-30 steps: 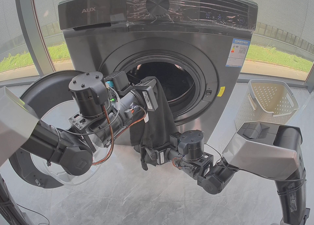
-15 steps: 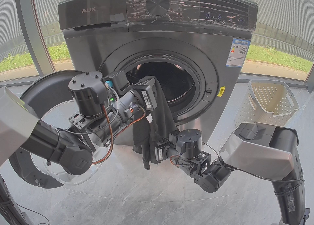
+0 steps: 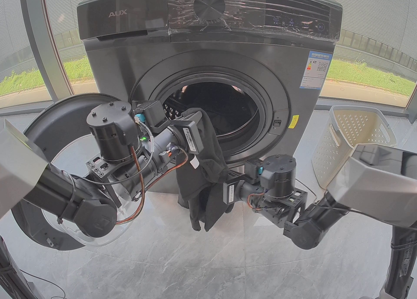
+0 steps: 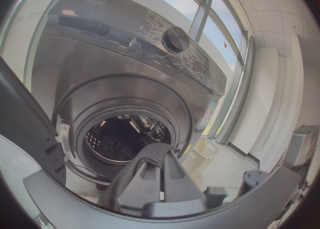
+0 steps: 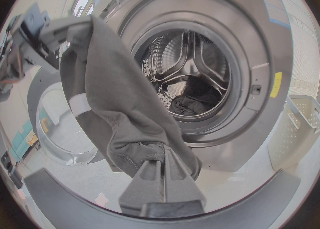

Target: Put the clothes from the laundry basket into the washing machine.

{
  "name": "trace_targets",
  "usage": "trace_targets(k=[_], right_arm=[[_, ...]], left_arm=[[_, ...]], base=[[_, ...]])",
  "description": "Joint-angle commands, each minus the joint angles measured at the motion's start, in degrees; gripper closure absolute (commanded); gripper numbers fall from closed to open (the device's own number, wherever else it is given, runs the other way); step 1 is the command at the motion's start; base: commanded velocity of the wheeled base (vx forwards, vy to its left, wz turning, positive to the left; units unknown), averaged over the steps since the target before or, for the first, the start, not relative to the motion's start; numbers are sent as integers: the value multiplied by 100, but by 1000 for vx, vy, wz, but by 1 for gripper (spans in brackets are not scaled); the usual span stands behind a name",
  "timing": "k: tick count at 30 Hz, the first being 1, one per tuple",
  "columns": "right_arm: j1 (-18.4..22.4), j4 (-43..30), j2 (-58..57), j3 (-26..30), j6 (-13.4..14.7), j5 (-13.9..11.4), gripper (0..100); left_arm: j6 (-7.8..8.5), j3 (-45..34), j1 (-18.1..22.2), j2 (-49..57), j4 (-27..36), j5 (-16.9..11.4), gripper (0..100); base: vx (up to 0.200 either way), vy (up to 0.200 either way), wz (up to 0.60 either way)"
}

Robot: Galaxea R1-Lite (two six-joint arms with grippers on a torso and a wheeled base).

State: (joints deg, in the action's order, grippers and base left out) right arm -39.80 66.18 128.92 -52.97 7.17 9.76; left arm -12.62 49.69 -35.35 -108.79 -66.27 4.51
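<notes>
Dark garment (image 3: 208, 169) hangs just outside the washing machine (image 3: 208, 52) port, pinched at top by the closed left gripper (image 4: 163, 156) and lower down by the closed right gripper (image 5: 163, 154); another dark piece (image 5: 191, 101) already lies in the drum, the laundry basket (image 3: 347, 111) looks emptied, so insertion and release remain.

The washing machine (image 3: 130, 61) shell looks like satin grey metal, its drum (image 5: 180, 53) shiny dimpled steel; the garment (image 3: 208, 169) is matt dark cloth, the laundry basket (image 3: 343, 139) perforated plastic.
</notes>
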Motion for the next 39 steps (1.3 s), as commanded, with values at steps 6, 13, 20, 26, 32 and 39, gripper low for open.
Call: trace_targets(k=[6, 13, 20, 26, 32, 39], right_arm=[[667, 272, -1457, 1034, -40, -308, 100], [1018, 536, -1958, 1087, 13, -563, 100], [834, 1028, -2547, 1632, 83, -669, 100], [878, 1274, -2810, 2027, 109, -730, 100], [895, 1468, -2934, 2458, 514, -871, 100], [904, 1635, -2723, 2273, 566, -862, 100]], left_arm=[[-4, -759, 248, 842, -27, -381, 100], [40, -1638, 257, 1589, -18, -785, 100], [58, -2016, 371, 1949, -35, -987, 100], [84, -1981, 696, 1861, -88, -978, 100], [102, -1954, 995, 1756, -281, -987, 100], [172, -1937, 1074, 1545, -378, -970, 100]], base=[[0, 0, 0], [0, 0, 0], [0, 0, 0], [0, 0, 0], [0, 0, 0], [0, 0, 0]])
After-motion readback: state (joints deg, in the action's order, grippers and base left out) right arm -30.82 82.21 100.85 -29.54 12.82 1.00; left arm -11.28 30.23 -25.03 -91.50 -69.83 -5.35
